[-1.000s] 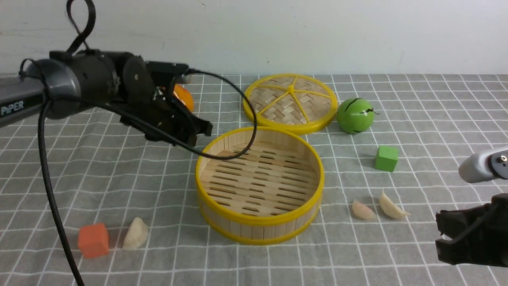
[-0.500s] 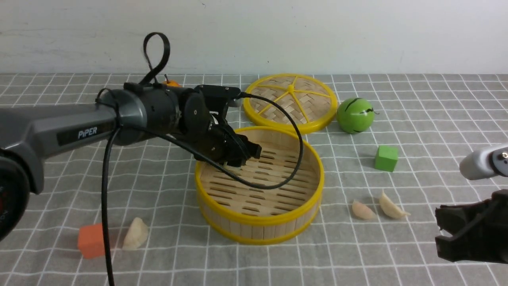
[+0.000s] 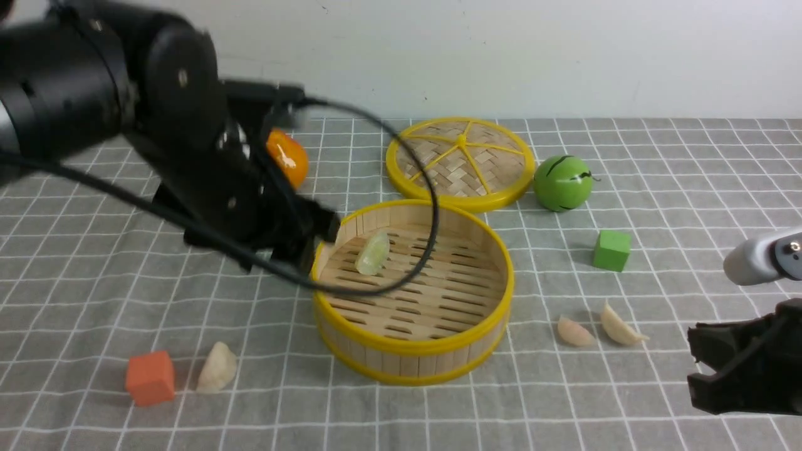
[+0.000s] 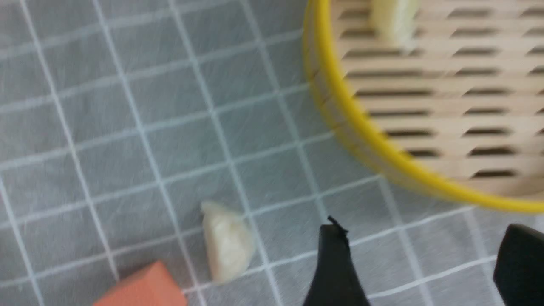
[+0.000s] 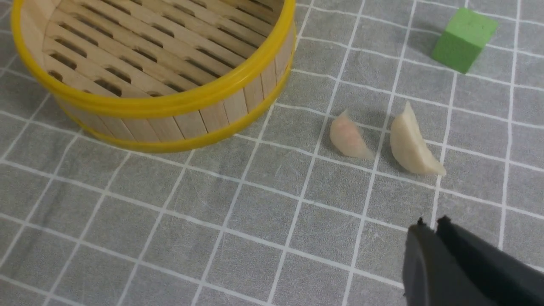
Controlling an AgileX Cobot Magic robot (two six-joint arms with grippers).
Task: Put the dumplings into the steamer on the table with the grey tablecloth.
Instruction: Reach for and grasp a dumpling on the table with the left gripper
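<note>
1. Orange cube (image 3: 150,378): on the desk (image 3: 282,407), at the steamer's 8 o'clock.
2. First cream dumpling (image 3: 217,368): just beside that cube, also at 8 o'clock.
3. Left pincer (image 4: 425,231): released, its fingers wide apart; its arm hides part of the steamer's rim at 10 o'clock in the front view.
4. Pale green dumpling (image 3: 373,253): inside the steamer (image 3: 413,344), toward 10 o'clock on the slats.
5. Woven lid (image 3: 460,163): at 1 o'clock.
6. Green ball (image 3: 562,183): at 2 o'clock.
7. Pinkish dumpling (image 3: 574,332): on the desk at 4 o'clock; second cream dumpling (image 3: 620,324) near it.
8. Right pincer (image 5: 432,222): clenched, at 4 o'clock, farther out.
</note>
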